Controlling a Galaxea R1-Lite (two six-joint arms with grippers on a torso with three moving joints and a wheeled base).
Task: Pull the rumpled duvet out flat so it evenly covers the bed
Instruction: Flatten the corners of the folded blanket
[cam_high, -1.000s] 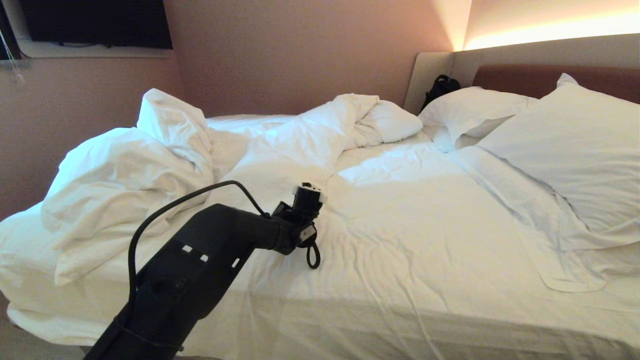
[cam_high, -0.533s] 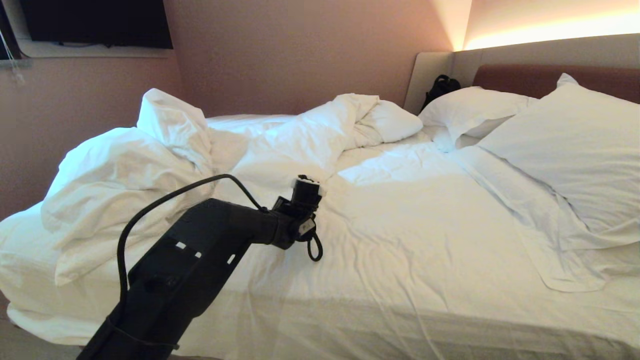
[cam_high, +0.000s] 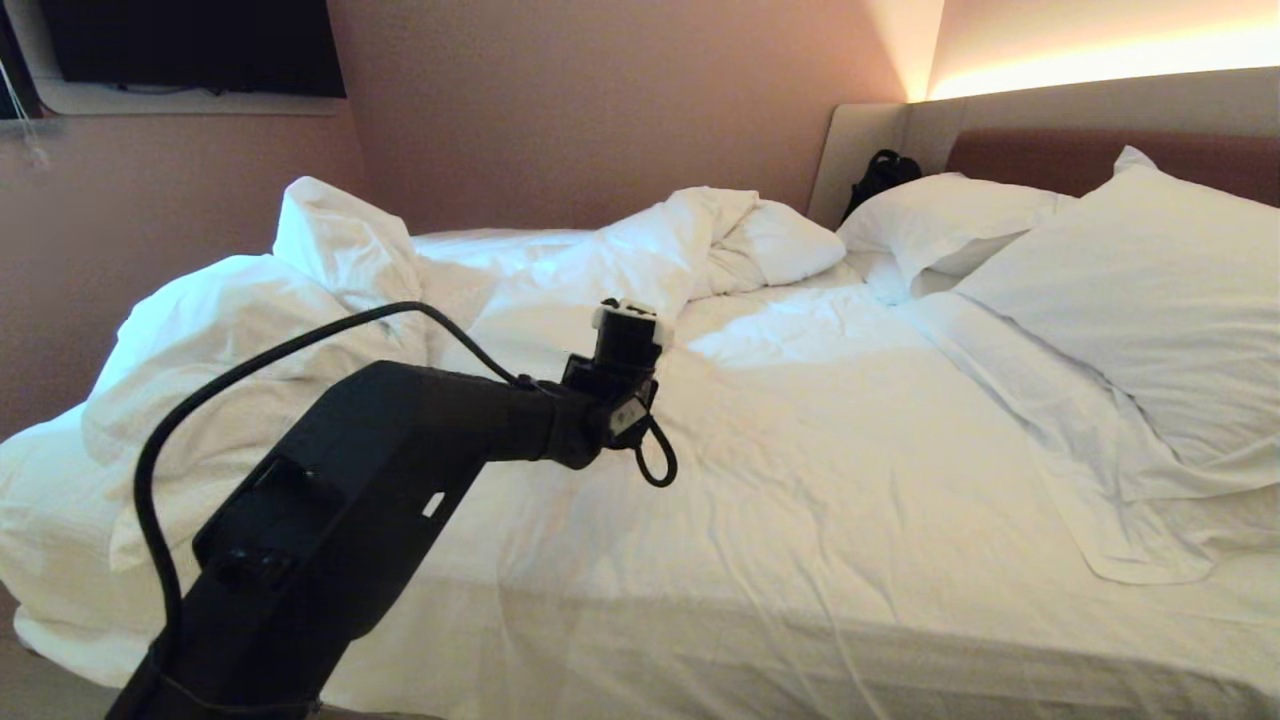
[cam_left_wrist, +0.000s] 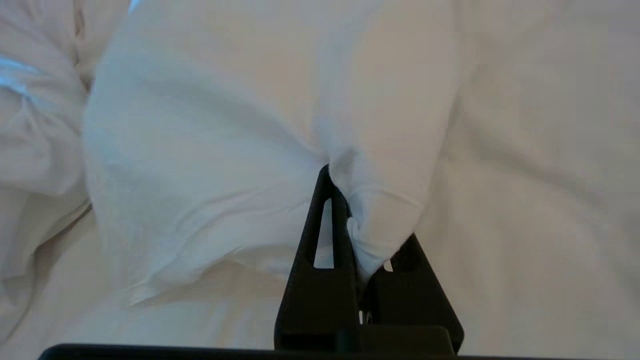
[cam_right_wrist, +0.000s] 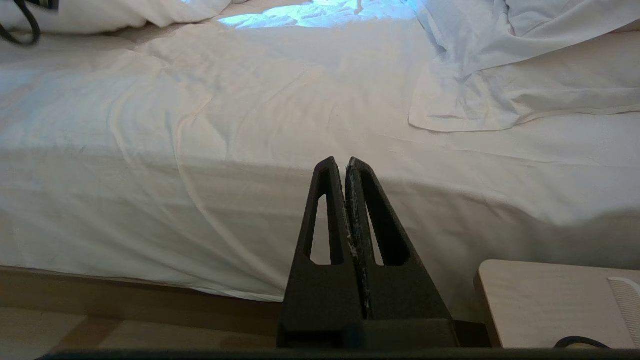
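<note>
Across the far-left half of the bed (cam_high: 820, 520), we find the duvet (cam_high: 230, 370) heaped in a rumpled mound, with a long fold running toward the pillows (cam_high: 1130, 300) at the headboard (cam_high: 1040, 155). Most of the mattress sheet lies bare and uncovered. Our left gripper (cam_left_wrist: 356, 220) is out over the middle of the bed, jaws clamped on a pinched corner of the duvet, the fabric bunched between them and bulging past the tips. Our right gripper (cam_right_wrist: 346, 165) is parked low at the near side of the bed, jaws together and holding nothing, beside a pale bedside surface (cam_right_wrist: 550, 305).

We judge the step in hand to be drawing the gripped corner out across the bare sheet. To do it well, we would pull low and steadily toward the near edge, keeping the corner taut so the folded layers unroll rather than drag as one lump. The pinch looks deep, but a sudden tug could still slip the cloth free. We would also steer clear of the pillows, so that they are not dragged along with the cover
</note>
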